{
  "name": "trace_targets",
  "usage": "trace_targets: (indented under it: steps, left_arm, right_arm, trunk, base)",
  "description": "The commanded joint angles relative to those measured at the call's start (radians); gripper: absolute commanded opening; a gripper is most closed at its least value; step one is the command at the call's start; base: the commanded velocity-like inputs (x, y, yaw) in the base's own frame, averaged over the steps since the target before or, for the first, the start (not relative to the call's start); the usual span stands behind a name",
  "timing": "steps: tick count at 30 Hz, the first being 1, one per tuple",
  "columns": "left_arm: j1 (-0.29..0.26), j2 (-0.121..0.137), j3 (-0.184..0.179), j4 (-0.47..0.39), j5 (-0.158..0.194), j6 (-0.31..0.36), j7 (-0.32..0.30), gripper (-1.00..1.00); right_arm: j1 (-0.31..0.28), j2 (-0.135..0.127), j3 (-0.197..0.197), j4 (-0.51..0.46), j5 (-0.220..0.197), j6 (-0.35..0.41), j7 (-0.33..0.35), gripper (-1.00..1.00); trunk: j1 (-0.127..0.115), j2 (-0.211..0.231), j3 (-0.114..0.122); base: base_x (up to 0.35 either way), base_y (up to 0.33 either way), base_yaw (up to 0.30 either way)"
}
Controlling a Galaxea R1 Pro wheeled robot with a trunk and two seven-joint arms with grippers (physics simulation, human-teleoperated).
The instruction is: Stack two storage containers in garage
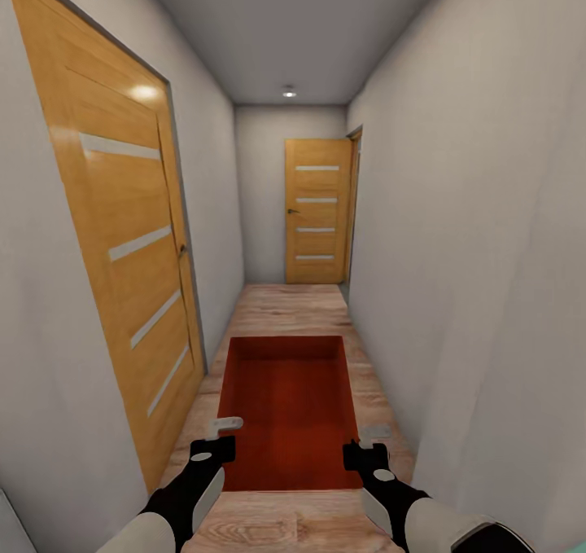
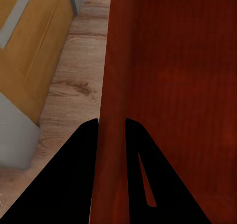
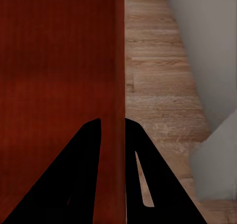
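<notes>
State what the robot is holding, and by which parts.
One container, held by both grippers: the left gripper pinches its left side wall, the right gripper its right side wall.

Orange-red storage container [image 1: 291,410] open-topped, level, held above wood floor.

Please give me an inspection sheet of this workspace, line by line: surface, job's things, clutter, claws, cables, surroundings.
Surface: light wood plank floor of a narrow corridor.
Job's things: one orange-red storage container, carried open side up between both arms.
Clutter: nothing seen.
Claws: left claw shut on the container's left wall; right claw shut on its right wall.
Cables: nothing seen.
Surroundings: pale walls, wooden door on the left, wooden door at the far end, ceiling light.
</notes>
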Motion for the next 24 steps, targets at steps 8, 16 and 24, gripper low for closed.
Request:
trace_targets:
  steps: [8,16,24]
  left_arm:
    - [-0.001,0.048,0.012,-0.003,0.009,0.006,0.013,-1.00]
    - [-0.001,0.048,0.012,-0.003,0.009,0.006,0.013,-1.00]
    - [-0.001,0.048,0.012,-0.003,0.009,0.006,0.013,-1.00]
  right_arm:
    - [0.000,0.000,-0.036,-0.003,0.013,0.002,-0.001,-1.00]
    - [0.000,-0.001,-0.036,-0.003,0.013,0.003,-0.001,-1.00]
    - [0.000,0.000,-0.036,-0.003,0.013,0.002,-0.001,-1.00]
  trunk:
    - [0.001,-0.001,-0.002]
    - [0.001,-0.001,-0.002]
    - [0.001,-0.001,-0.002]
  base:
    - [0.322,0.000,0.057]
    - [0.322,0.000,0.000]
    - [0.322,0.000,0.000]
